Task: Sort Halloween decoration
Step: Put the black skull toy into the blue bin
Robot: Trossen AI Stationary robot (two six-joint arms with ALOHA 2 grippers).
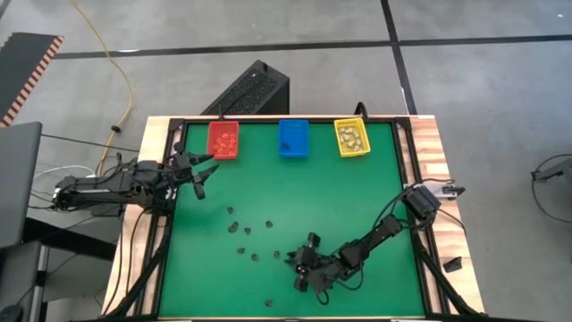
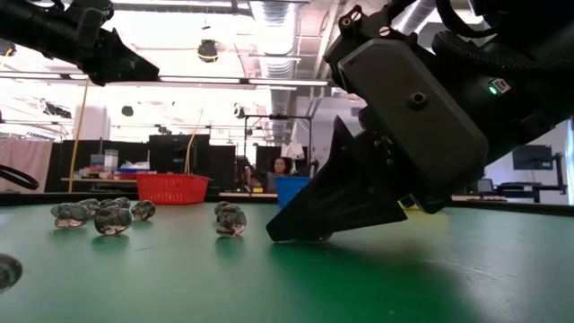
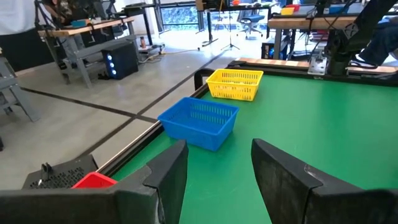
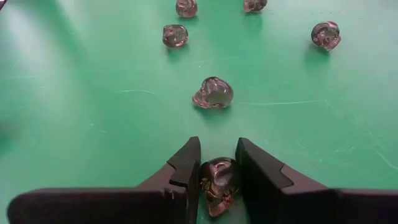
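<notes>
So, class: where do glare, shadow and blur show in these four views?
Low view: ceiling lights glare brightly, the right end effector looms dark and casts a shadow on the green mat. Right wrist view: each skull trinket throws a soft shadow. High view: even lighting.

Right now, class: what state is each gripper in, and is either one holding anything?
Left gripper: open, empty, up near the red bin.
Right gripper: shut on a dark skull trinket down on the green mat.

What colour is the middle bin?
Blue, clearest in the left wrist view.
</notes>
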